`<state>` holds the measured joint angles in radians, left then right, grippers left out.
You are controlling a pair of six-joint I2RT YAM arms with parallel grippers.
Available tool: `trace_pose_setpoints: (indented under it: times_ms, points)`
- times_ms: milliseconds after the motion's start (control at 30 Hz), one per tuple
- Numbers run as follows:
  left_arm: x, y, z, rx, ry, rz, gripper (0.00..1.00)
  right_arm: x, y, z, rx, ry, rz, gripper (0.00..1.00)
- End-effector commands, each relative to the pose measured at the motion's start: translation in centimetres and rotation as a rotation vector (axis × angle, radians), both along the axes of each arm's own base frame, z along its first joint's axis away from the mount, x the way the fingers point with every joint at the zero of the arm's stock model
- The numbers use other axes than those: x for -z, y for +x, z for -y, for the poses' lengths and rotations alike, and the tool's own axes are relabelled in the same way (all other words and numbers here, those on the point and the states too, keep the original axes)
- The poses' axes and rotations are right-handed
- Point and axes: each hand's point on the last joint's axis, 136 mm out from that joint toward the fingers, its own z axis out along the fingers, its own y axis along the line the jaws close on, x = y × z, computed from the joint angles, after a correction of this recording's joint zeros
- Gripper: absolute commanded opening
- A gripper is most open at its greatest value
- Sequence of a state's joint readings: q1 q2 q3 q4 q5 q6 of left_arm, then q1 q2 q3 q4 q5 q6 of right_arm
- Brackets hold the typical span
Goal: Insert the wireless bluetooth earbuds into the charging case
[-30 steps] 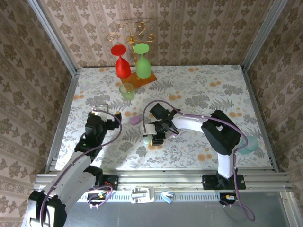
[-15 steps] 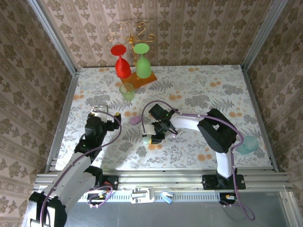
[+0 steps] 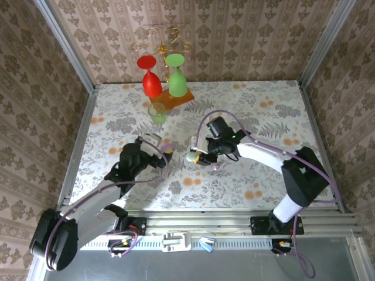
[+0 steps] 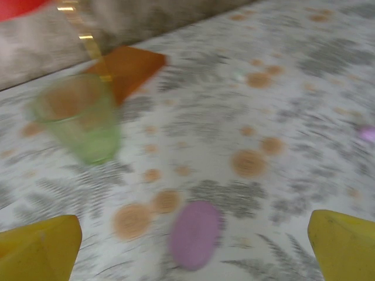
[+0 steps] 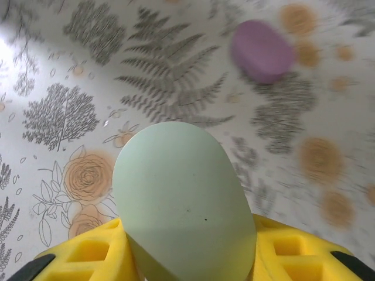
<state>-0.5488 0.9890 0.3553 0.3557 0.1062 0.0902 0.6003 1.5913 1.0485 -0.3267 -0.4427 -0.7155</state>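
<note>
Mint case (image 5: 184, 205) held up, purple case (image 4: 194, 234) lying down.
The right claw (image 3: 196, 158) grips the mint case over the flowery counter (image 3: 263, 117). The purple case lies on it by the wide left claw (image 4: 192, 249). Patterned walls (image 3: 234, 35) stand around.
</note>
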Motion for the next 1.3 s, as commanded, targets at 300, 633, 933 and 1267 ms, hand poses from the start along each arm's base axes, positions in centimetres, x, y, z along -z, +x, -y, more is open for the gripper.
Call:
trace_pose_setpoints:
  times_ms: [300, 633, 933, 1267]
  points:
    - [-4.8, -6.0, 10.5, 0.652, -0.146, 0.178, 1.00, -7.6, -3.7, 3.3, 0.067, 0.159, -0.045, 0.24]
    - [-7.9, -8.5, 14.7, 0.835, -0.345, 0.157, 0.91, -10.5, -5.5, 2.4, 0.003, 0.271, -0.059, 0.23]
    - [-9.2, -9.3, 15.1, 0.896, -0.438, 0.147, 0.70, -10.3, -6.1, 3.1, 0.002, 0.239, -0.061, 0.22]
    - [-8.9, -9.3, 14.7, 0.877, -0.390, 0.161, 0.66, -9.9, -6.1, 3.9, 0.032, 0.198, -0.060, 0.21]
